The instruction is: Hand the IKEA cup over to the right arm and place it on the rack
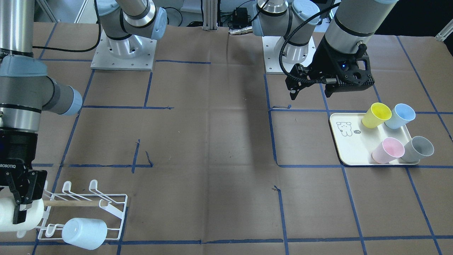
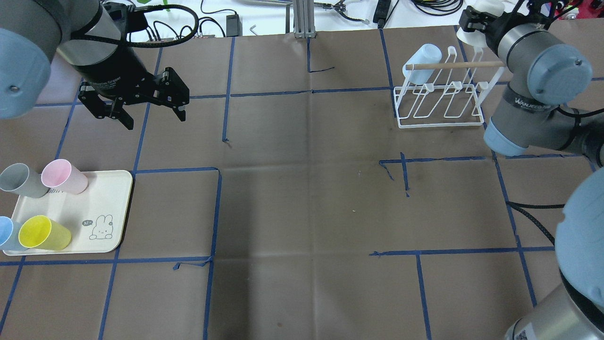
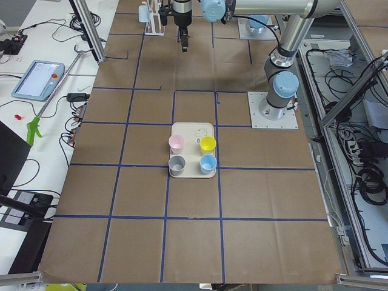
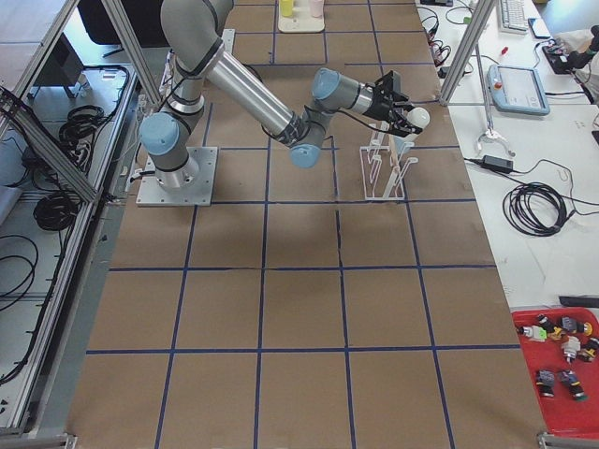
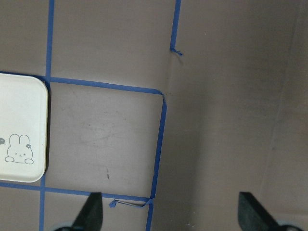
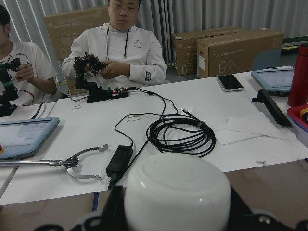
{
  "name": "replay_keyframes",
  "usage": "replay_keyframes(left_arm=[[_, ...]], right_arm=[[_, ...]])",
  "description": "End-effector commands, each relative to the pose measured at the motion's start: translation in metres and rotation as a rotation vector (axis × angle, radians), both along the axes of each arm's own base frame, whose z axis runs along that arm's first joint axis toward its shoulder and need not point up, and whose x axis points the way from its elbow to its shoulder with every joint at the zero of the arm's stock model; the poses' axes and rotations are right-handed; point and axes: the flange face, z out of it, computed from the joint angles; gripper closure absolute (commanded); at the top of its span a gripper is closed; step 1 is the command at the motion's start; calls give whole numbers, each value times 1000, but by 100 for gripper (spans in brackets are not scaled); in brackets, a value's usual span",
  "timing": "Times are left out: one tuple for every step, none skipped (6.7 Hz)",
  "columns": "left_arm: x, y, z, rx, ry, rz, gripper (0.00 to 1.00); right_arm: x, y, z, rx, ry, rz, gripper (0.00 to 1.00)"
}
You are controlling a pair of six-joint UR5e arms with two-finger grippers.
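Note:
My right gripper [image 1: 21,209] is shut on a white IKEA cup [image 1: 9,216], held on its side next to the end of the white wire rack [image 1: 106,209] by its wooden dowel. The right wrist view shows the cup's bottom [image 6: 177,192] between the fingers. In the overhead view the right gripper [image 2: 475,24] is at the far right, behind the rack [image 2: 439,111]. A pale blue cup [image 1: 85,232] hangs on a rack prong. My left gripper [image 1: 311,90] is open and empty, hovering near the tray; the left wrist view shows its fingertips [image 5: 94,209] wide apart.
A cream tray with a rabbit drawing [image 1: 350,148] holds yellow [image 1: 376,115], blue [image 1: 400,116], pink [image 1: 388,150] and grey [image 1: 418,148] cups. Blue tape lines mark the brown table. Operators sit beyond the table edge in the right wrist view [image 6: 125,53].

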Motion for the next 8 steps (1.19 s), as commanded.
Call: replay_keyframes(left_arm=[[1,-4,0,-38,-4,-48,0],[1,-7,-2,-36,-2,-51,0],[1,-9,-1,-39,-2,-56,0],[1,-9,-1,-51,-3,-74,0],[1,-11,-2,-53,-4,-90,0],[1,-11,-2,-54,-4,-119,0],[1,-13,-1,-55,-5,-124,0],[1,-13,0,-57,-3,-125,0]], right_arm=[[-26,-20,-15,-12,38,10,84],[-28,-24,-23,-19,78,27,84],[-28,-23,-30,-37,84,26,84],[-29,-24,-37,-29,83,26,84],[-34,-28,-45,-19,80,21,84],[-37,-28,-54,-5,76,19,84],[-36,-26,-59,6,74,19,84],[-35,-22,-67,27,92,30,83]])
